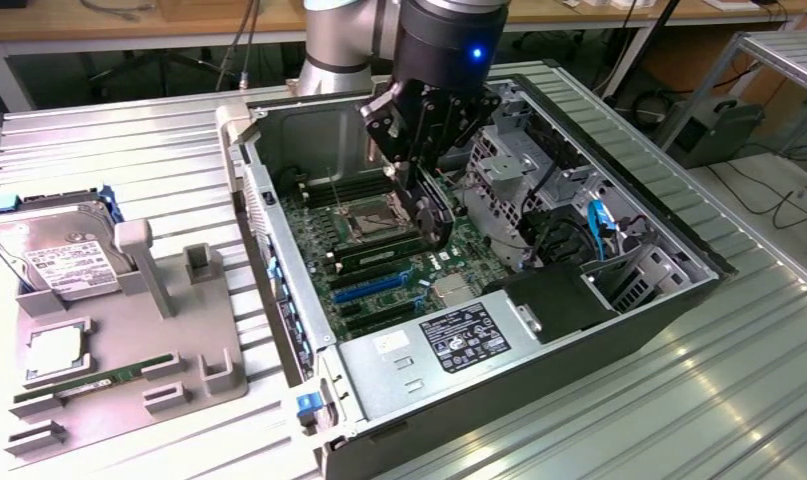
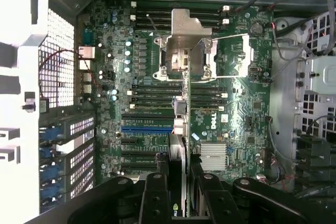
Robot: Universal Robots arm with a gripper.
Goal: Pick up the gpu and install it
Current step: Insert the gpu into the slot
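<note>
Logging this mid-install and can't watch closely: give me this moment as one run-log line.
gripper: shut on gpu | position: inside the open case, over the motherboard | gpu: edge-on | seated: cannot tell

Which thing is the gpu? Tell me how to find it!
Look for the big open computer case on the metal table. The robot's hand reaches down inside it, over the green motherboard. The gpu is the thin flat card held edge-on in that hand, while its neighbours sit fixed on the board.
</note>
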